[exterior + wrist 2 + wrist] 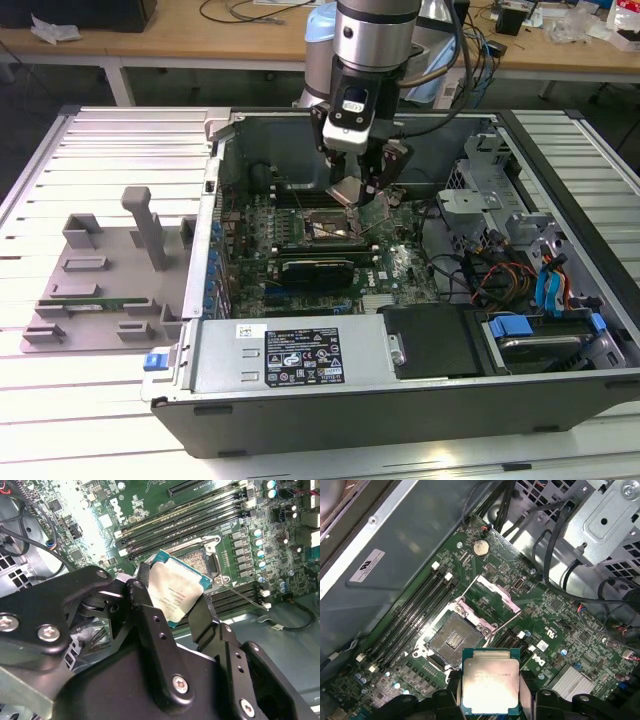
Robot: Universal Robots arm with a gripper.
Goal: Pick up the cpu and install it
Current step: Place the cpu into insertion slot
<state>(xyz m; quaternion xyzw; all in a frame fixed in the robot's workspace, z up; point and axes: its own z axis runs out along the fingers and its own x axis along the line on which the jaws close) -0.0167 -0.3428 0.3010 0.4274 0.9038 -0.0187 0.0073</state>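
Note:
My gripper (366,205) hangs inside the open computer case and is shut on the cpu (490,687), a flat square chip with a silver-grey top and a teal rim. In the second wrist view the cpu (174,589) sits tilted between the two black fingers (145,605). The chip is held a little above the motherboard (555,625), close beside the open cpu socket (454,639), whose metal load frame (492,596) is lifted. In the exterior view the cpu (372,213) hangs over the socket area (325,232).
Memory slots (417,607) run along both sides of the socket. A black graphics card (318,270) lies on the board toward the case front. Drive cages and cable bundles (505,270) fill the exterior view's right. A grey plastic tray (105,280) stands outside the case at the exterior view's left.

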